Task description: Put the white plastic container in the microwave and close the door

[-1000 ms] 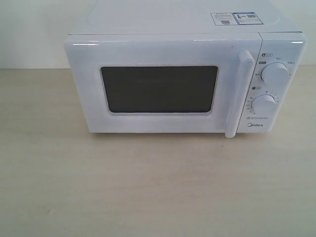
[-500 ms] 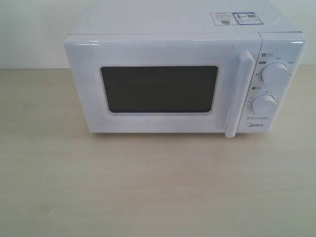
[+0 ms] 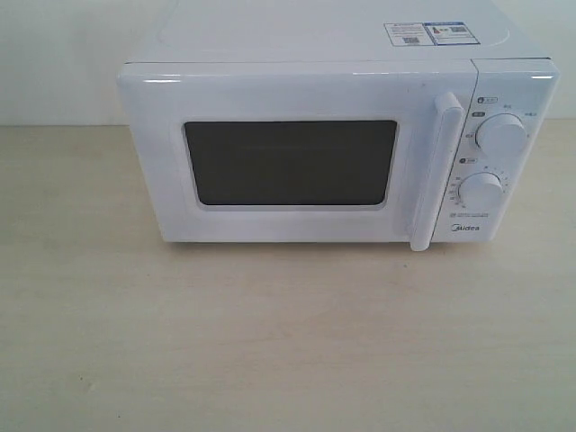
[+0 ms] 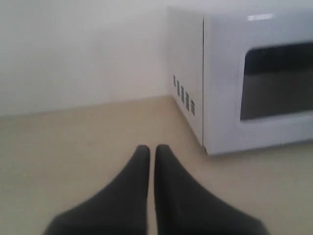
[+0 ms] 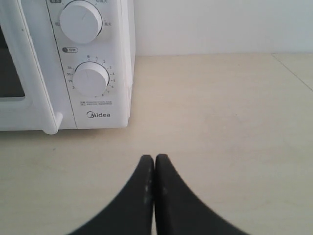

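Observation:
The white microwave [image 3: 333, 148] stands on the pale wooden table [image 3: 270, 342], its door [image 3: 288, 162] shut, with a dark window and a vertical bar handle [image 3: 434, 171]. Two round dials [image 3: 500, 135] and the Midea logo sit at its right. The white plastic container is out of view in every frame. My left gripper [image 4: 152, 148] is shut and holds nothing, well above the table off the microwave's [image 4: 254, 78] left front corner. My right gripper [image 5: 154, 158] is shut and holds nothing, in front of the dial panel [image 5: 90, 78]. Neither gripper shows in the exterior view.
A plain white wall [image 3: 54, 54] runs behind the table. Vent slots [image 4: 183, 95] mark the microwave's left side. A seam in the tabletop [image 5: 293, 71] shows at the far right in the right wrist view.

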Robot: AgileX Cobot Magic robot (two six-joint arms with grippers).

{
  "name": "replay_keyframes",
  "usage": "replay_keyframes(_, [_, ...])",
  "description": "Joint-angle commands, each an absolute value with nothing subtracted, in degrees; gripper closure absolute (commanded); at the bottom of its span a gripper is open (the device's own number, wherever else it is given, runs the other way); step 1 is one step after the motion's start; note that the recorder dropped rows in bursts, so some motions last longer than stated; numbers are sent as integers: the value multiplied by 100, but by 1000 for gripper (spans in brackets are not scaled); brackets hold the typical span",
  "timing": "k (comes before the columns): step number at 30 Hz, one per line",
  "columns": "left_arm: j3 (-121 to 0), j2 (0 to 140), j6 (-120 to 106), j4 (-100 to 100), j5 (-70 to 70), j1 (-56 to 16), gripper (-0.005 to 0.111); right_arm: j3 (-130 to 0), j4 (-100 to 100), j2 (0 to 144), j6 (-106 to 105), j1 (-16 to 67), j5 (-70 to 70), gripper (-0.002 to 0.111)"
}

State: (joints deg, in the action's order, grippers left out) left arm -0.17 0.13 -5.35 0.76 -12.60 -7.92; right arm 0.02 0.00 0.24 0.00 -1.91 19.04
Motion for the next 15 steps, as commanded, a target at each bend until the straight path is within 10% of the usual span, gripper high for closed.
replay_keyframes(1, [0,0,-606,128,-1766,-769,102,0,-53,0,0,-220,1846,108])
replay_keyframes(15, [0,0,-475,128,-1827,-769,102,0,-53,0,0,-220,1846,108])
